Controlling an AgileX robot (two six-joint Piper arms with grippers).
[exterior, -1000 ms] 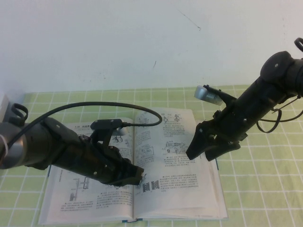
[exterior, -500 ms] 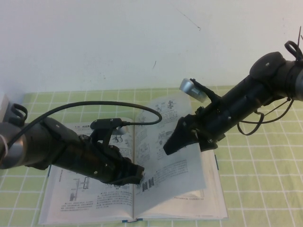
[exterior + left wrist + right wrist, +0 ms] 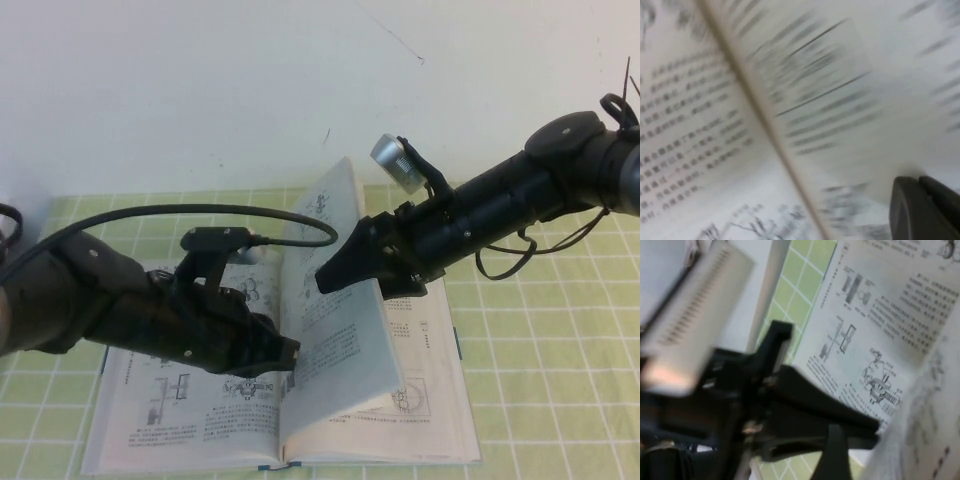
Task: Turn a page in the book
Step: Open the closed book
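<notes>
Book (image 3: 200, 420): matt white paper, black print, thin blue cover edge. Page (image 3: 340, 330): thin, flexible paper leaf, matt. Left gripper (image 3: 285, 355) and right gripper (image 3: 335, 275): black, matt plastic-looking housings. Tablecloth (image 3: 540, 400): green-checked, matt surface. Cable (image 3: 200, 212): smooth black sheath. Camera barrel (image 3: 397, 162): grey, metallic sheen.

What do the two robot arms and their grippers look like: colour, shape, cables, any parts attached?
Both arms are matte black, thick and tube-shaped. The left gripper ends in dark tapered fingers; a black cable loops over that arm to a small flat module. The right gripper has black wedge-like fingers, a silver ribbed cylinder mounted above the wrist, and thin black wires near its rounded joint.
</notes>
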